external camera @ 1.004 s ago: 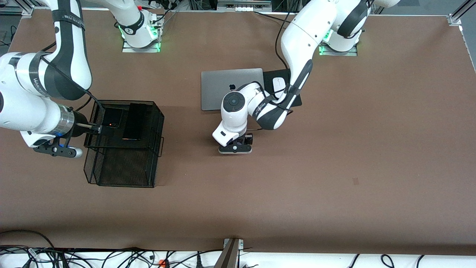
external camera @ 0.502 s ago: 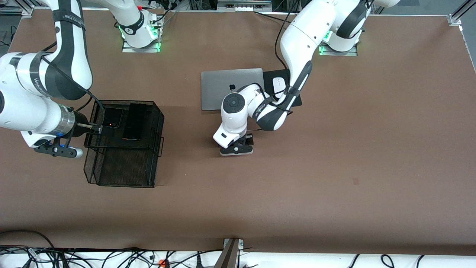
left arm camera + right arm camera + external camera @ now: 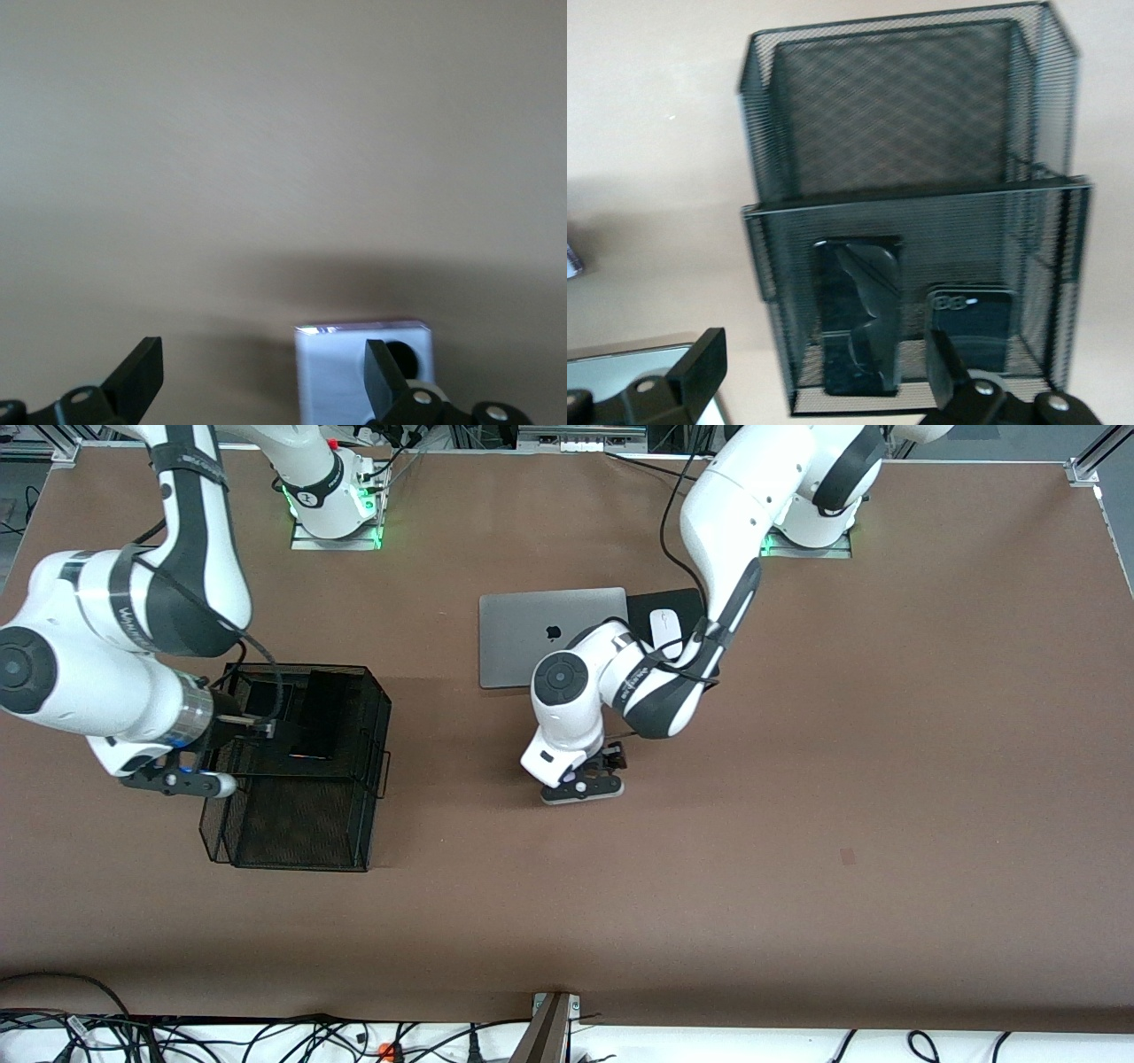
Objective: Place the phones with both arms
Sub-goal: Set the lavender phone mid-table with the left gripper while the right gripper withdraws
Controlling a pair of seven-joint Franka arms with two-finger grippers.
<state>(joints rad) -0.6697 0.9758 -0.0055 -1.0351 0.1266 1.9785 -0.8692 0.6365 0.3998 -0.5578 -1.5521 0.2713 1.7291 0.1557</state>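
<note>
Broadly, one brown desk [image 3: 886, 797] carries everything, with two white arms reaching over it; the right arm [image 3: 133, 646] comes from its base at the top of the front view and bends down to the black mesh organizer, while the left arm [image 3: 709, 540] folds down to the middle of the desk. One black wire-mesh organizer [image 3: 301, 779] with two compartments stands toward the right arm's end of the desk; its compartment farther from the front camera holds two phones standing side by side: one long black slab phone [image 3: 858, 314] and one small square black flip phone [image 3: 970, 326]; the other compartment shows only mesh. One silver laptop [image 3: 532, 633], closed, lies at mid-desk, nearer to the arm bases than the left hand; just beside it, toward the left arm's end, one white mouse [image 3: 664, 629] sits on one dark pad [image 3: 673, 602]. One small lilac flip phone [image 3: 341, 376] lies flat on the desk under the left hand, a round lens partly visible in the left wrist view. The left hand [image 3: 261, 385] is low over that lilac phone, released, its two fingers [image 3: 142, 376] spread wide and not gripping it; the right hand [image 3: 824, 372] hangs beside the organizer, over its phone compartment, also spread open and holding nothing.
</note>
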